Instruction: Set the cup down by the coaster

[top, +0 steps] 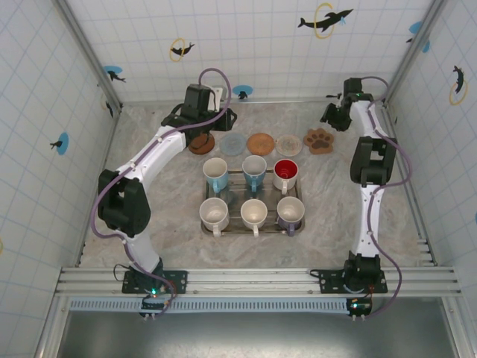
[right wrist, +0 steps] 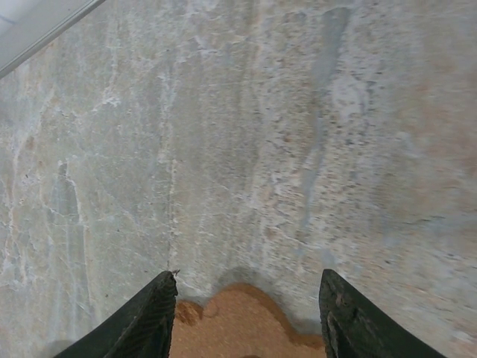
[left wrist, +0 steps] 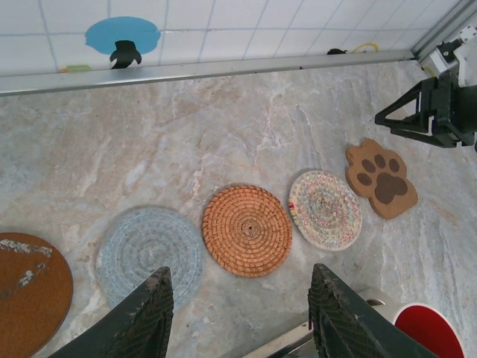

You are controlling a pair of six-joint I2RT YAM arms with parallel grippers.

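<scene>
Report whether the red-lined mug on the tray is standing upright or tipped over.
Upright. From above, the red-lined mug shows its full round mouth facing up, and it stands in the back right corner of the tray.

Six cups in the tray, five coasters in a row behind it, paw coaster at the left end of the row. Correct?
One thing is wrong: the paw coaster is at the right end of the row, near the right gripper, as the top external view shows. The rest holds: six cups in the tray, five coasters in a row behind it.
</scene>
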